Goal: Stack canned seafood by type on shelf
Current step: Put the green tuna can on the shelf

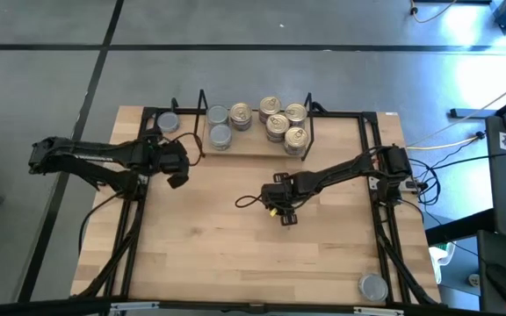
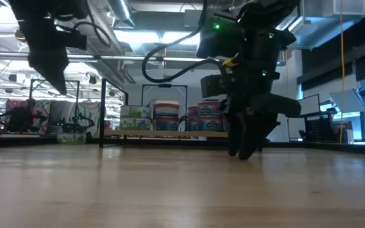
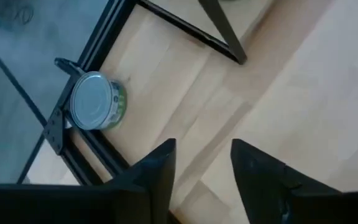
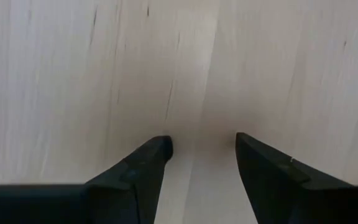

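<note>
We are over the desk (image 1: 235, 246) now, and the right pincer (image 1: 285, 217) points down at bare wood near the middle, its fingers (image 4: 148, 163) parted with nothing between them. The left pincer (image 1: 177, 178) sits near the desk's far left corner, fingers (image 3: 160, 165) apart and empty too, with a silver-lidded tin (image 3: 95, 101) lying just beyond it beside the black rail. On the shelf (image 1: 202, 107) at the far edge we count two grey-lidded tins (image 1: 220, 125) on the left and a cluster of gold-lidded tins (image 1: 278, 118) on the right. One more grey tin (image 1: 373, 287) sits alone at the near right corner.
</note>
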You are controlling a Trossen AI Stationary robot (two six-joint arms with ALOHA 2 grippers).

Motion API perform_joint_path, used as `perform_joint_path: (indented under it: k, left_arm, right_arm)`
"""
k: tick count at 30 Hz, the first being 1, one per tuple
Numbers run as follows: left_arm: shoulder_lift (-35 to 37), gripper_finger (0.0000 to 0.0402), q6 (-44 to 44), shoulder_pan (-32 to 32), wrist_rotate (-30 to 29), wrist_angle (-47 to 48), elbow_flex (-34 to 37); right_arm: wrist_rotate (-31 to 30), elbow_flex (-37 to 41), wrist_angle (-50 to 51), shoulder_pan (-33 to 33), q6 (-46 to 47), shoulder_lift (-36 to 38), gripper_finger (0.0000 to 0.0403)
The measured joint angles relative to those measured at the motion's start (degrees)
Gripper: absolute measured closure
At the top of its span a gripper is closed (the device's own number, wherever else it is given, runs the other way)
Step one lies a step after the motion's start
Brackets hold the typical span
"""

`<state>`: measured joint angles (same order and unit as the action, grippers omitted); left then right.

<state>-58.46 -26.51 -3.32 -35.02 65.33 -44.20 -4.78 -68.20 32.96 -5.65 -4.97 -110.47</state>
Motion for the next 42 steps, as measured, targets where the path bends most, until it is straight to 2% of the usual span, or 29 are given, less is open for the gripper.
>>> perform_joint_path:
  k: [7,13,18,21,26,31,34,42]
  left_arm:
    - [-6.5,0.0311,0.0,-6.5,0.1,0.1,0.0]
    - [-14.4,0.0361,0.7,-14.7,0.7,-0.2,0.0]
    - [-16.2,0.0396,1.4,-17.0,1.7,-1.4,0.0]
    - [-16.0,0.0396,-0.5,-18.2,1.5,-3.5,0.0]
    - [-15.8,0.0393,-5.1,-19.4,0.1,-12.9,2.8]
    - [-15.7,0.0399,-9.4,-23.9,-9.5,-14.3,5.5]
    - [-15.7,0.0396,-8.5,-26.9,-9.6,-18.4,7.0]
    - [-15.7,0.0395,2.2,-34.7,-8.8,-32.8,11.0]
  right_arm:
    - [-0.2,0.0,-2.2,0.0,-0.2,-0.1,0.021]
    - [-0.2,0.0,-2.4,0.0,-0.2,-0.2,0.021]
    - [-0.2,0.0,-2.1,0.0,-0.9,-0.2,0.021]
    - [-0.2,0.0,-2.0,0.0,-1.6,-0.2,0.021]
    - [-0.1,0.0,-2.0,0.0,-2.4,-0.2,0.021]
    - [2.6,0.0,-1.9,0.1,-2.8,-0.2,0.021]
    - [2.5,0.0,-2.0,0.0,-3.2,-0.2,0.021]
    - [2.7,0.0,-2.4,0.0,-3.2,-0.2,0.021]
